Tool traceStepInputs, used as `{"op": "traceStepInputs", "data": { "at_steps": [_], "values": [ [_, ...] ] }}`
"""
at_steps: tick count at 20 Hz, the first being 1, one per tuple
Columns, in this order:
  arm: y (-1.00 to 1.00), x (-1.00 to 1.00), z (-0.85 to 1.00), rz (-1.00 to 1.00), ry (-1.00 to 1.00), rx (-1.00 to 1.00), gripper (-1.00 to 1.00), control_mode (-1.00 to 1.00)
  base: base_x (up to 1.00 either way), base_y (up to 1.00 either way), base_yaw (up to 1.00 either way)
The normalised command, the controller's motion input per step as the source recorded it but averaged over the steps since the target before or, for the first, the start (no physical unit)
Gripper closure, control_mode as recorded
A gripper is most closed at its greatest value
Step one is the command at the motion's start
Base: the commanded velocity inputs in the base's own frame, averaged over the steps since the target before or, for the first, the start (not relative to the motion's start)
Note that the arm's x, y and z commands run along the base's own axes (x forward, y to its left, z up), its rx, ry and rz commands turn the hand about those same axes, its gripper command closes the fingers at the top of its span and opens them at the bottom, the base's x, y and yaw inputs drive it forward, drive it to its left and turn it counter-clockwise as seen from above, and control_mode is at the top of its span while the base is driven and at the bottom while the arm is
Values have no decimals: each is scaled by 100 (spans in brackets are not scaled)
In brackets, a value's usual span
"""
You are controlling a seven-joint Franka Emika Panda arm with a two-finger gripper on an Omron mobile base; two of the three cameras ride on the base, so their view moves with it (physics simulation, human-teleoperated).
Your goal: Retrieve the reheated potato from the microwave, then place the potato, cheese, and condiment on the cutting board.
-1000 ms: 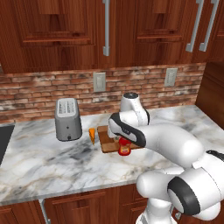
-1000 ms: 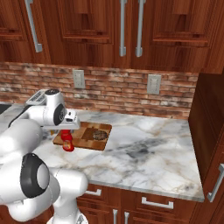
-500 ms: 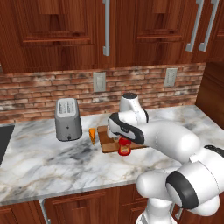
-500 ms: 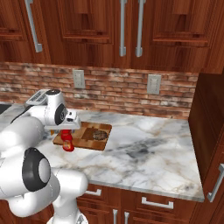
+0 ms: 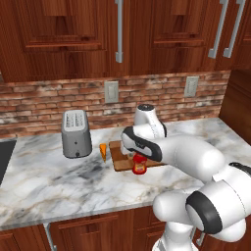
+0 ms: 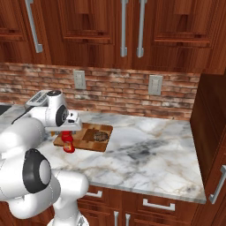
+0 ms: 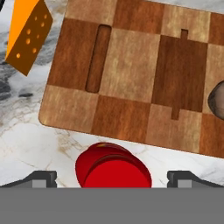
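Condiment bottle [image 7: 113, 168] stands on the marble counter [image 5: 59, 181] just off the near edge of the cutting board [image 7: 131, 74], not yet on it. The gripper [image 7: 113, 178] hangs directly above its red cap, jaws spread wide to either side and touching nothing. Small, squat and rigid, the bottle is probably light; its smooth plastic sides may be slippery, so a grip across the body below the cap looks safer than one on the rounded cap, which could squirt out of the fingers. It should sit stable when set down, being low and broad.

On the far end of the board lies the potato [image 6: 101, 136], already in place. The cheese [image 5: 103, 151], an orange wedge, stands on the counter just beside the board's other end, apart from it, and seems firm enough for a pinch across its flat faces. A silver toaster [image 5: 76, 133] sits near the cheese, towards the brick wall. Nothing stands between the bottle and the open middle of the board, so the lift onto it looks short and unobstructed.
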Motion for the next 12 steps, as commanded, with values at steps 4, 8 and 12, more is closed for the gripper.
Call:
{"op": "traceStepInputs", "data": {
  "at_steps": [4,8,12],
  "values": [
    [-5,0,-6,0,0,0,-100,-100,0,0,0],
    [-1,0,-9,0,0,0,-100,-100,0,0,0],
    [0,0,-9,0,0,0,-100,-100,0,0,0]
  ]
}}
